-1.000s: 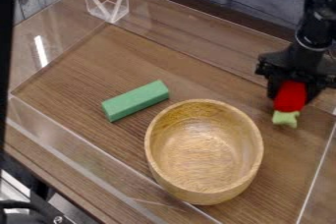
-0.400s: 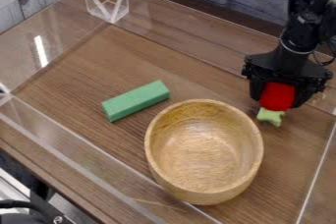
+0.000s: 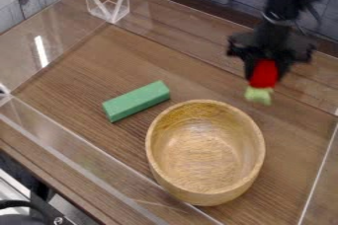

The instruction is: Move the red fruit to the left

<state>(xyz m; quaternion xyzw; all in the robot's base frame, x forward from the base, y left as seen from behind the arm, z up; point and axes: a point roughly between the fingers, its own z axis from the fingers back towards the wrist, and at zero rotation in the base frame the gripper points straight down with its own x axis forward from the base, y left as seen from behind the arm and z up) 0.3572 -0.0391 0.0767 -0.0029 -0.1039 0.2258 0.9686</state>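
Red fruit [image 3: 264, 74] hangs clamped in gripper [image 3: 266, 71], green cap down, lifted clear of wooden table [image 3: 119, 61], above far-right rim of wooden bowl [image 3: 205, 150]. You carry it left level, grip firm, high enough to clear bowl rim, set down on bare wood. Green block [image 3: 137, 101] lies left of bowl, near likely path; clear plastic wall [image 3: 34, 56] bounds left side
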